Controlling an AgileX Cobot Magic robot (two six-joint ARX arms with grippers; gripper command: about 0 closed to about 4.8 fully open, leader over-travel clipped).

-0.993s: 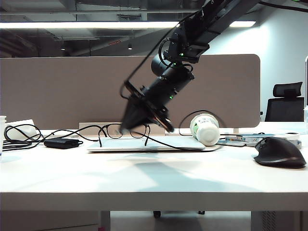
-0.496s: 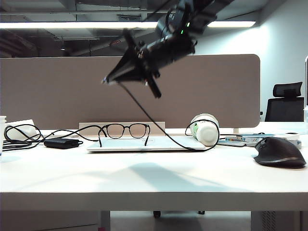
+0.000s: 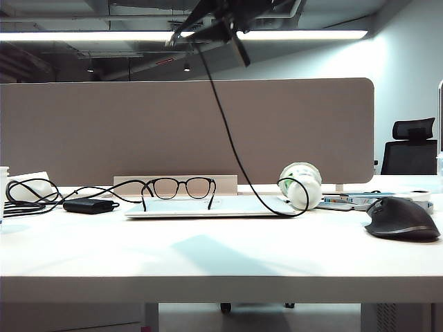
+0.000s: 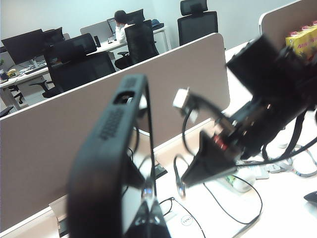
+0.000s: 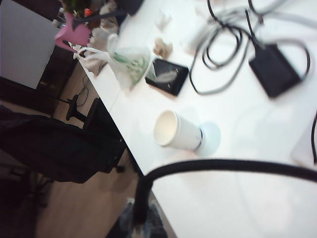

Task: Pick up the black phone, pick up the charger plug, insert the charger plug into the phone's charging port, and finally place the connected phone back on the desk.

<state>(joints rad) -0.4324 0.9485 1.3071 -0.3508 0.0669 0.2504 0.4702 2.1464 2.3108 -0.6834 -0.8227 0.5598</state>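
I have both arms up high above the tabletop (image 3: 221, 256). My left gripper (image 4: 146, 210) has its jaws pinched on the lower end of the black phone (image 4: 111, 163), which stands upright in the left wrist view with its edge toward the camera. The phone is a thin, stiff, smooth slab, so I judge it could pivot or slip under a sideways push; a hold low and across the flat faces looks right, leaving the charging port end free. I cannot make out the port itself.

My right gripper (image 3: 176, 38) sits at the very top of the exterior view, jaws pressed together on the cable (image 3: 232, 145) just behind the charger plug (image 4: 182, 99). In the left wrist view the silvery plug tip is beside the phone's lower part but apart from it. The cable is light and limp, trailing down to the tabletop near a toppled white cup (image 3: 301, 185), so I expect its drag to nudge the plug off line. Gripping close to the collar keeps the tip steady.
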